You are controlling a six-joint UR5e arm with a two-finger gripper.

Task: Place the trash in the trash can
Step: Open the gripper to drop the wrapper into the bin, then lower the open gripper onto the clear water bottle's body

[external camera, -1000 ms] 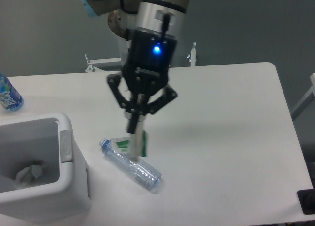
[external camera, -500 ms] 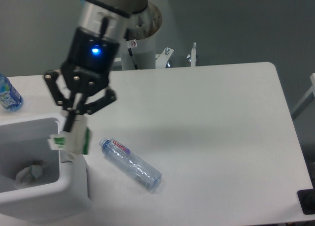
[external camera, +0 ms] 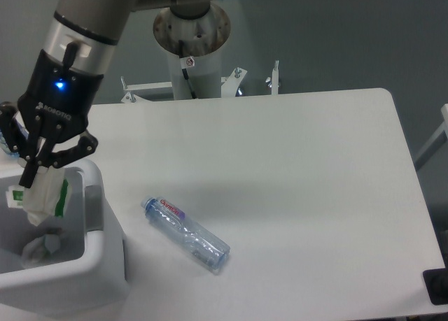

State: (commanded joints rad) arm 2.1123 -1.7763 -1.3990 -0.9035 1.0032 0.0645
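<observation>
A wrapper (external camera: 43, 195) is hanging from the gripper (external camera: 33, 175) over the trash can (external camera: 98, 265) at near left. A bottle (external camera: 185, 234) is lying on the table (external camera: 308, 195) just right of it.

one trash can (external camera: 105, 265). two crumpled papers: a green-striped wrapper (external camera: 43, 195) and a wad (external camera: 40, 247). two bottles.

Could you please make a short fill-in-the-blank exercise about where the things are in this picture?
1. The gripper holds the ____ over the bin.
2. The bottle lies on the ____.
3. Inside the bin lies a crumpled ____.
4. The bottle's cap points toward the ____.

Missing words: wrapper; table; paper; bin
</observation>
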